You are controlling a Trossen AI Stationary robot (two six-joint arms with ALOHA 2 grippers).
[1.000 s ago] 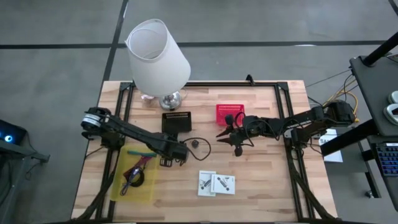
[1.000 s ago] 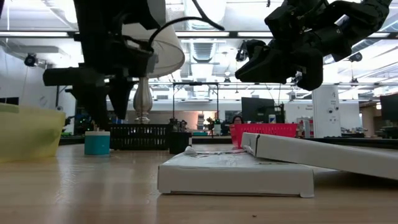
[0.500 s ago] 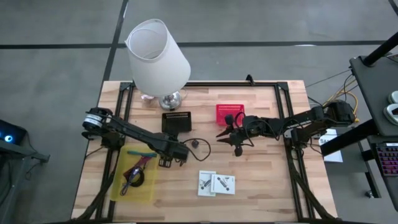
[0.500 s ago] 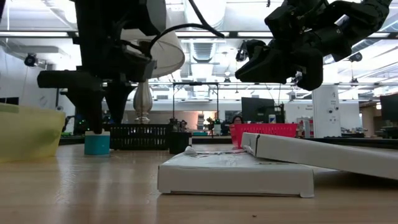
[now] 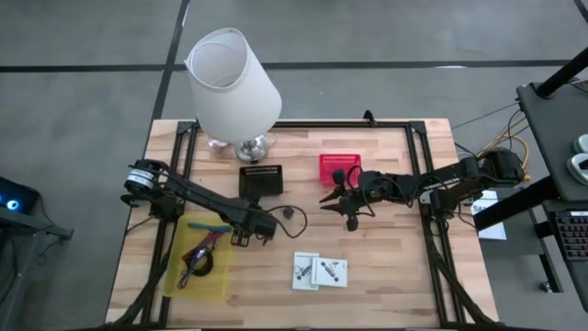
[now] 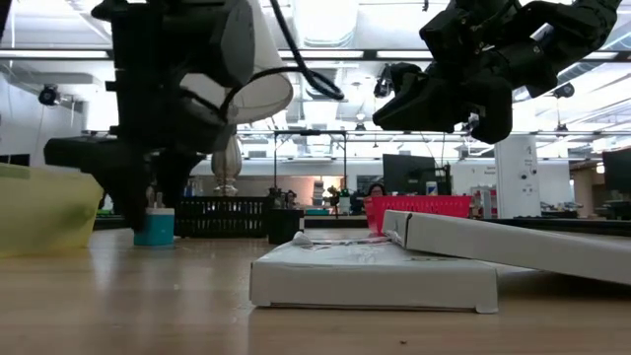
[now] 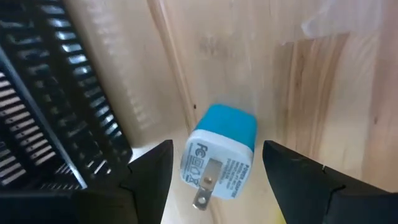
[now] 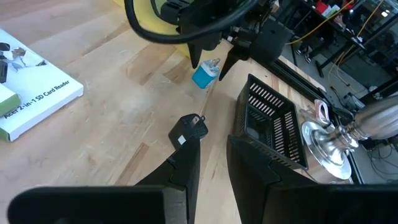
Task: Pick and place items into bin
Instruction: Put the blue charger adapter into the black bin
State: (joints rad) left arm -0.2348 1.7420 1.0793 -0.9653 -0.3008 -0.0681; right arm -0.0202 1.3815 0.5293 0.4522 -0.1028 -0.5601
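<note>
The left gripper [image 7: 217,146] has dropped lower and shifted toward the yellow bin [image 5: 218,280], and its released jaws now stand either side of the blue wall plug [image 7: 221,158], which lies on the wood just beside the black basket [image 7: 43,106], not yet clenched. This looks like the grasping step: the next move calls for closing squarely on the plug's body, lifting clear and carrying it over the nearby bin. Farther across the table, the right gripper [image 5: 353,222] hovers mid-table by the red basket [image 5: 338,167].
</note>
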